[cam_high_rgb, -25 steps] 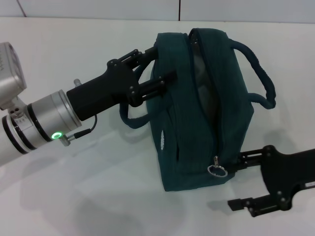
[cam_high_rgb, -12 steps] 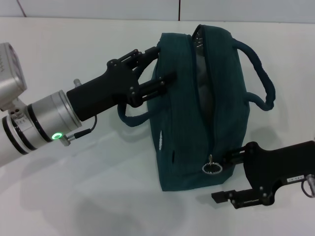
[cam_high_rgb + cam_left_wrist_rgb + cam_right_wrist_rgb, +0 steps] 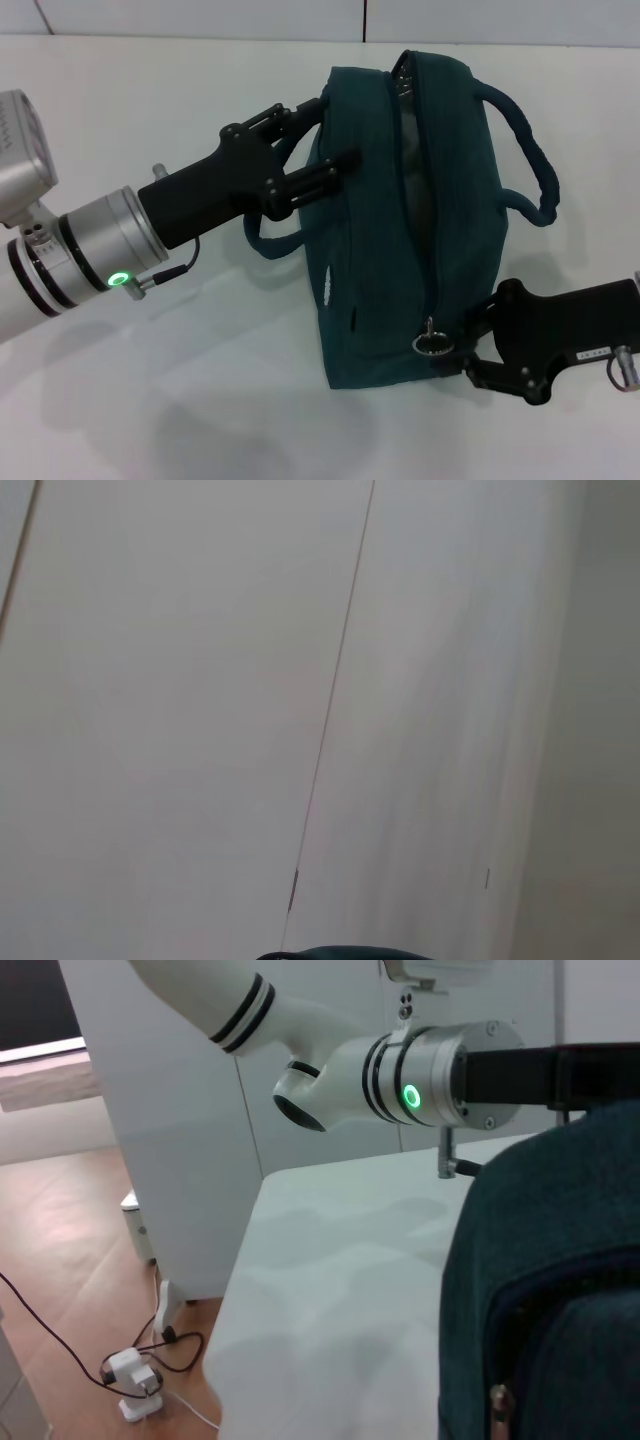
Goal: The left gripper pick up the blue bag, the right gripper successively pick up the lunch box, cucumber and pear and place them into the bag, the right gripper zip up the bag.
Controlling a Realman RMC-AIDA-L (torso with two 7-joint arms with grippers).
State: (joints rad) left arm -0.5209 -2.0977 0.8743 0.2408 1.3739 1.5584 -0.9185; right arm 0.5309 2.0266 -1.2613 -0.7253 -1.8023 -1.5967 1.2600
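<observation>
White tabletop (image 3: 180, 400) spans the head view, with pale wall panels behind it. On it stands the blue bag (image 3: 380, 260), upright, its central zipper (image 3: 428, 200) running from the far end toward the near end and partly open at the far end. The left gripper (image 3: 325, 135) reaches in from the left, one finger above and one below the bag's left upper edge, pinching that fabric beside the left handle (image 3: 268, 240). The right gripper (image 3: 455, 352) lies low at the bag's near right corner, its fingers drawn close together around the metal ring pull (image 3: 430, 342); actual contact with the ring cannot be confirmed. The right wrist view alone shows the floor, a white plug and cable (image 3: 135, 1375) below the table edge, the left arm's silver cuff with green light (image 3: 410, 1095), and the zipper pull close up. The left wrist view shows only wall panels and a sliver of bag (image 3: 345, 953).
</observation>
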